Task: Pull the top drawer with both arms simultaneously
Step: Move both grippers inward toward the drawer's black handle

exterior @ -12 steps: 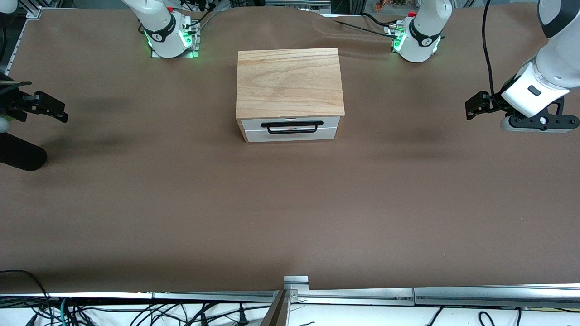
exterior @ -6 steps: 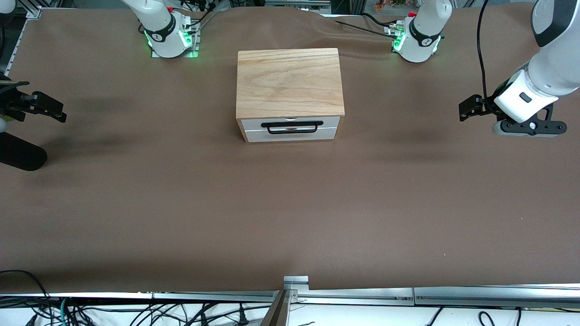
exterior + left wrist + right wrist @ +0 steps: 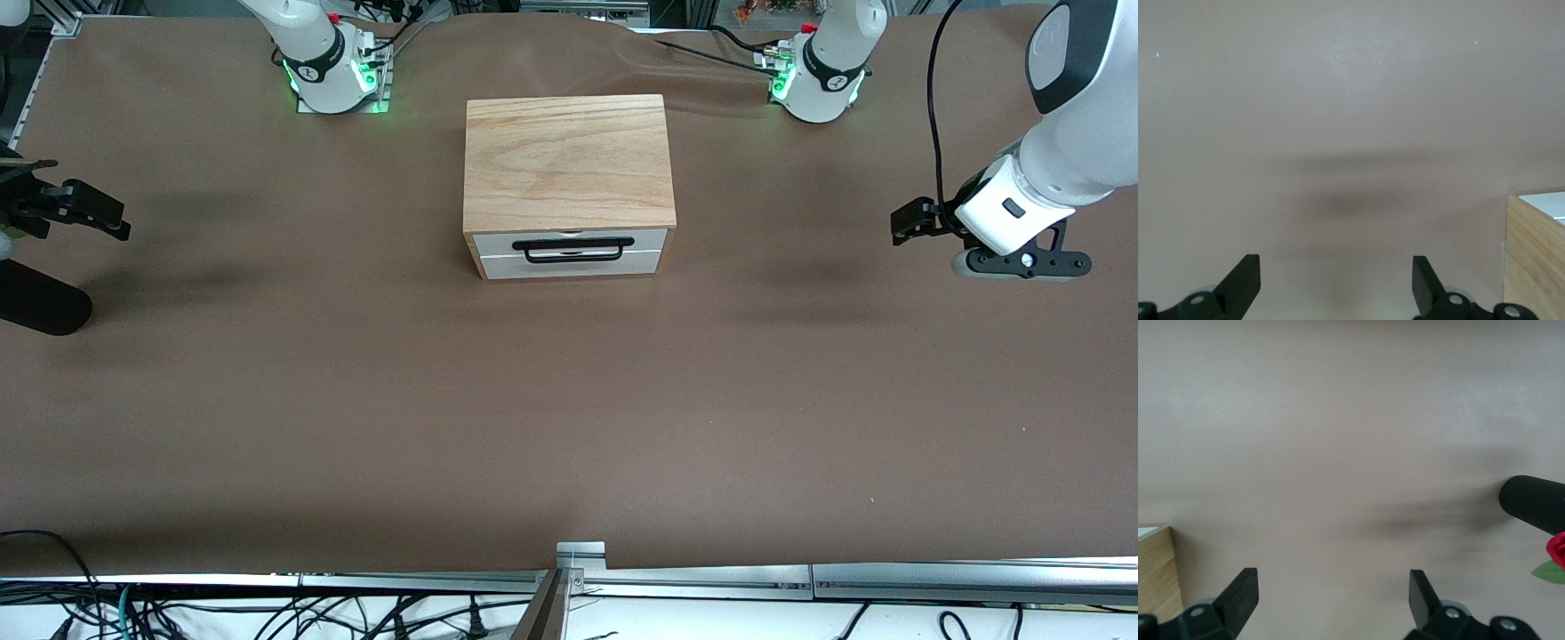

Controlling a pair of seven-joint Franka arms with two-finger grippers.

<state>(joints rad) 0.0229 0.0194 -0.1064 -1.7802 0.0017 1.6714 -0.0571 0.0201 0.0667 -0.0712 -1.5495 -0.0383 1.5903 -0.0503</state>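
Bare table [image 3: 569, 400] before top drawer [image 3: 570, 242]

The left arm [image 3: 1058, 133] reaches out from its base over the left arm's end of the table, its wrist bent so the left gripper [image 3: 1336, 283] hangs in the air above the brown tabletop with its fingers [image 3: 1245, 280] spread wide apart and nothing between them. The right arm's gripper [image 3: 1331, 600] hovers over the right arm's end of the table, fingers [image 3: 1241, 597] likewise wide apart and empty.
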